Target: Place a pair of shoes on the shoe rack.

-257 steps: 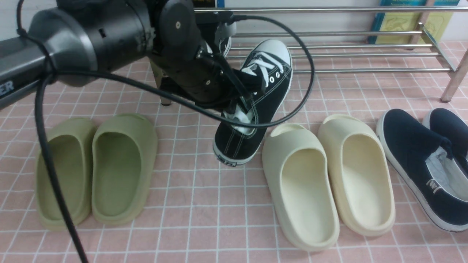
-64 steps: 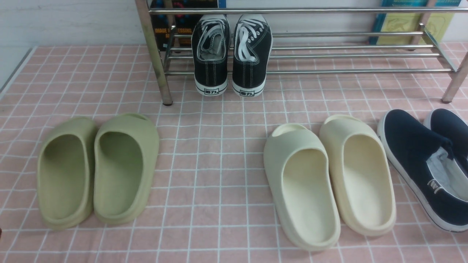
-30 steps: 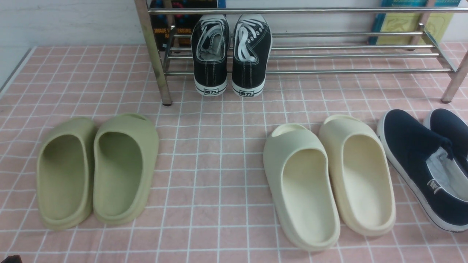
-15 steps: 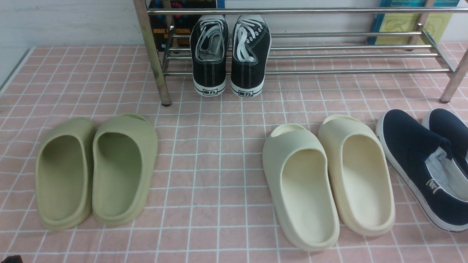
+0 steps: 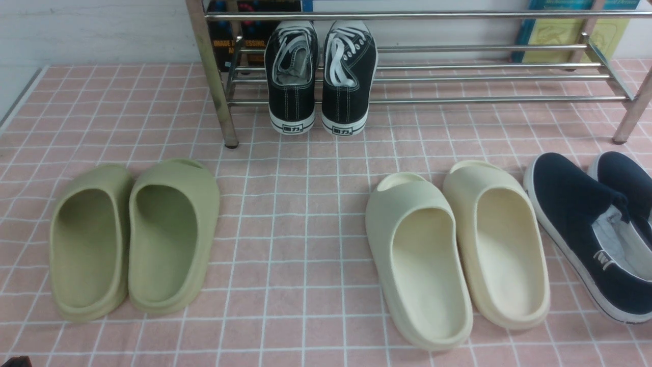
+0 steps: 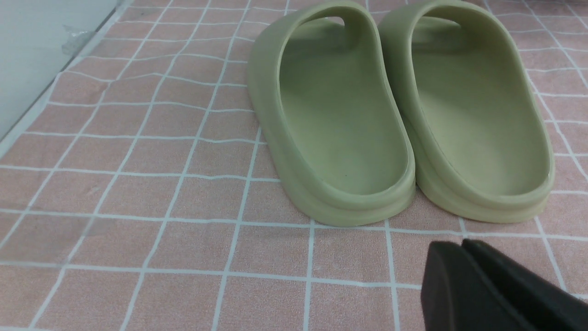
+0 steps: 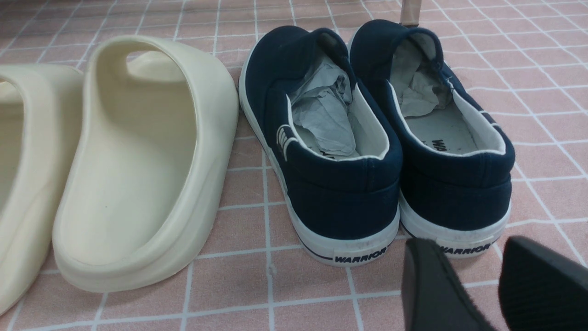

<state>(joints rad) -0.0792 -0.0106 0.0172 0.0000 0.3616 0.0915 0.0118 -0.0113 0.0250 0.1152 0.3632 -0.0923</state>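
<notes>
The two black lace-up sneakers, the left one [image 5: 292, 76] and the right one [image 5: 348, 76], stand side by side on the bars of the chrome shoe rack [image 5: 484, 76], heels toward me, at its left end. No arm shows in the front view. My left gripper [image 6: 461, 246] is shut and empty, low over the pink cloth just behind the green slides [image 6: 399, 110]. My right gripper [image 7: 473, 257] is open and empty, just behind the heels of the navy slip-ons [image 7: 381, 133].
Green slides [image 5: 135, 237] lie front left, cream slides [image 5: 456, 255] front right, and navy slip-ons [image 5: 596, 229] at the far right. The cream slide [image 7: 138, 156] also shows in the right wrist view. Books lean behind the rack. The cloth's left edge [image 5: 20, 102] meets a white wall.
Between 8.6 s and 2.1 s ago the left arm set the second sneaker on the rack and withdrew. Over the last second the scene has barely shifted.
</notes>
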